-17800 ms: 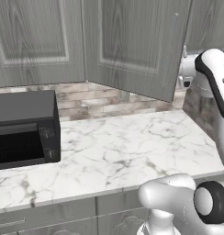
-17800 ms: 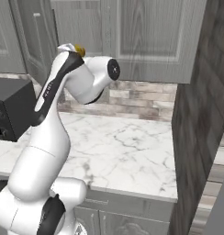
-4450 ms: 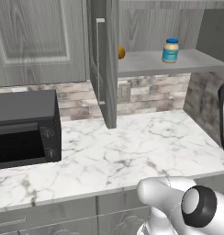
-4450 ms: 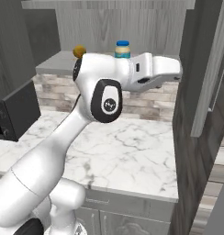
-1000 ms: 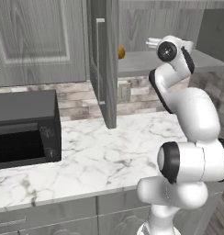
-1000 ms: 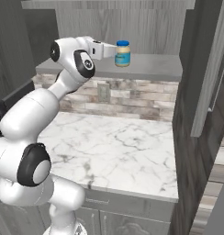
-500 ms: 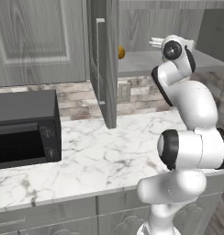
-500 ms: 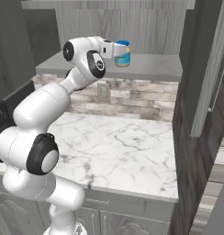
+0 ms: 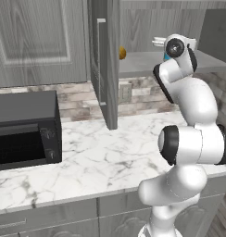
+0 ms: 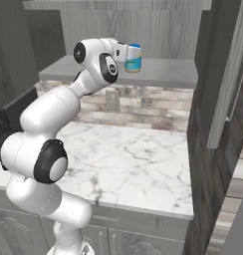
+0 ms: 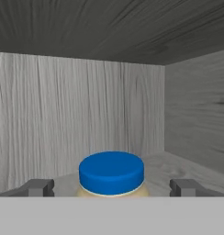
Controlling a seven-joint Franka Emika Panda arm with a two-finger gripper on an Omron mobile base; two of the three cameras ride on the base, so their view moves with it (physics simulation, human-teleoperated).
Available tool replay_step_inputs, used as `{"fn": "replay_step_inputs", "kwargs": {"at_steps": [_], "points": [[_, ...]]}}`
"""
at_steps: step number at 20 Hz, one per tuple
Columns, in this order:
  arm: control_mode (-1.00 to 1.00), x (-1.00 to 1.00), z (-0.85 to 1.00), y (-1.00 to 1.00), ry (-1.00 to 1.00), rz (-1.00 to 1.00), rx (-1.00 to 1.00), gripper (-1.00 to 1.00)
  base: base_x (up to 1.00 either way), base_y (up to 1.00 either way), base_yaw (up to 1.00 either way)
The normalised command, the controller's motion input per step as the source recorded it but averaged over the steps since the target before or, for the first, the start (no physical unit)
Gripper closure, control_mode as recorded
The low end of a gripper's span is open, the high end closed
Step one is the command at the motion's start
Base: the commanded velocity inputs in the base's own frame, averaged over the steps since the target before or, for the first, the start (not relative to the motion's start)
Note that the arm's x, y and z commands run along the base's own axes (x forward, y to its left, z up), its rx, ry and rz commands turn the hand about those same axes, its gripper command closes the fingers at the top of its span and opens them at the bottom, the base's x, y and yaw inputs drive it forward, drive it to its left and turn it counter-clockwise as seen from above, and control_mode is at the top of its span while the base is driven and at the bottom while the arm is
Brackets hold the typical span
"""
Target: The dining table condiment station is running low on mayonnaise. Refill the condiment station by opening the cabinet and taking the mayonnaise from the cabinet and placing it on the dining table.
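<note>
Where woodgrain cabinet (image 11: 63, 105) walls meet, round-lidded mayonnaise (image 11: 111, 174) seemingly sits between spread jaws.

Two base views from behind, sharing the cabinet (image 9: 105, 60) shelf; hand view close, seemingly level inside

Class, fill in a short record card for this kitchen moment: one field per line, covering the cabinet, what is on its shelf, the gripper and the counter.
cabinet: door open, shelf exposed
mayonnaise: jar upright on the shelf, blue lid on
orange item: round, on the shelf behind the door's edge
gripper: open, fingers either side of the jar, not closed on it
arm: reaches up into the cabinet
microwave: black, on the marble counter, left
step: jar not yet gripped
</note>
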Motion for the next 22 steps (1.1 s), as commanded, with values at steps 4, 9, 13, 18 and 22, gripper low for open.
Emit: {"fn": "replay_step_inputs", "kwargs": {"at_steps": [4,9,13,18,22], "points": [[-1.0,0.05,0.0,-0.08,0.0,0.0,0.0,-1.0,0.0,0.0,0.0],[-1.0,0.23,0.0,0.0,0.0,0.01,0.0,-1.0,0.0,0.0,0.0],[-1.0,0.2,-0.02,-0.04,0.0,0.01,0.0,-1.0,0.0,0.0,0.0],[-1.0,0.03,-0.08,-0.2,0.0,0.0,0.0,-1.0,0.0,0.0,0.0],[-1.0,0.0,-0.1,-0.16,0.0,0.0,0.0,-1.0,0.0,0.0,0.0]]}}
